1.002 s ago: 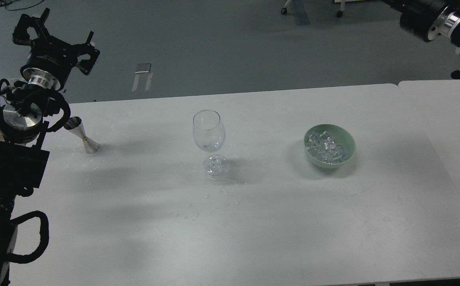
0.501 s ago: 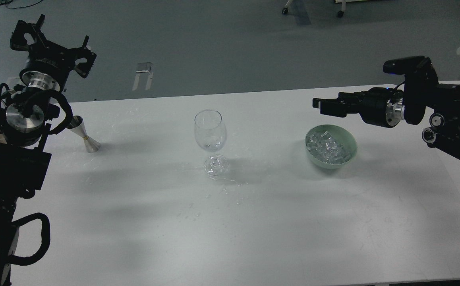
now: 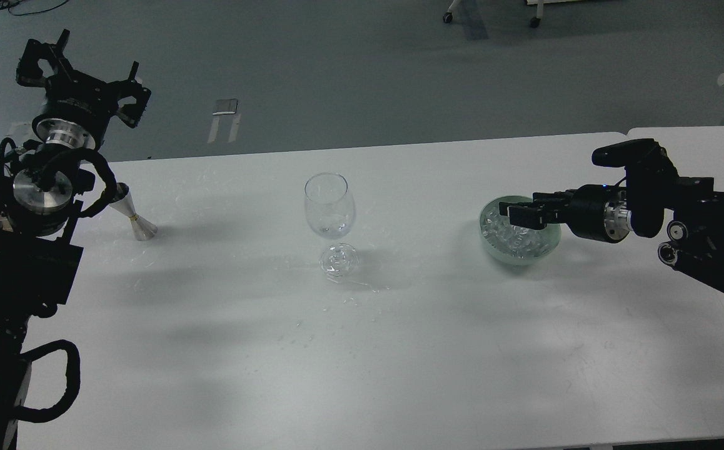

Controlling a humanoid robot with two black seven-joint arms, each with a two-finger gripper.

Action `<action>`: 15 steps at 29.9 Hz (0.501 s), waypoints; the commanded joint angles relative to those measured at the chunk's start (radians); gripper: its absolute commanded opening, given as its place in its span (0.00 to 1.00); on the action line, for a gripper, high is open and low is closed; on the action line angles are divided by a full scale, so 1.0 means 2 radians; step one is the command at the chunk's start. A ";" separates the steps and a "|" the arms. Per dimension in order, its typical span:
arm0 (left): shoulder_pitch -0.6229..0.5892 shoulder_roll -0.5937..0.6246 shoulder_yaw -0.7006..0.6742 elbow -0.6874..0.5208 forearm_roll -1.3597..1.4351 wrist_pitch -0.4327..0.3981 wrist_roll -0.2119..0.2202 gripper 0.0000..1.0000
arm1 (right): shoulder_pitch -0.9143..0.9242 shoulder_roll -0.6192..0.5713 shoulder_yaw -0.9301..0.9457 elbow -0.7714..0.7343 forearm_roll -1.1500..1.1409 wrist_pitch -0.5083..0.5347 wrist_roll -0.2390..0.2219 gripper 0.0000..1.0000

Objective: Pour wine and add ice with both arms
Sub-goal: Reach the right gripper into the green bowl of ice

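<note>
An empty clear wine glass stands upright at the middle of the white table. A pale green bowl to its right holds the ice, several small clear cubes. My right gripper reaches in from the right and hangs low over the bowl, just above the ice; its dark fingers cannot be told apart. My left gripper is raised at the far left beyond the table's back edge, open and empty. A small metal jigger stands on the table below it.
A second white table adjoins on the right, under my right arm. Grey floor lies beyond the back edge, with a small flat object on it. Water spots mark the table near the glass's foot.
My right arm has swung in from the upper right and dropped, so its gripper went from above and behind the bowl to low over the ice. The left arm barely moved.
</note>
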 commanded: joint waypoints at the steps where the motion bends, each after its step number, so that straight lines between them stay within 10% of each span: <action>1: 0.000 0.000 0.000 0.000 -0.001 -0.002 0.000 0.96 | -0.006 0.000 -0.001 0.000 0.000 0.000 -0.001 0.59; 15: 0.013 0.000 -0.001 0.004 -0.001 -0.004 -0.001 0.96 | -0.024 0.009 -0.001 -0.011 -0.030 -0.024 -0.004 0.57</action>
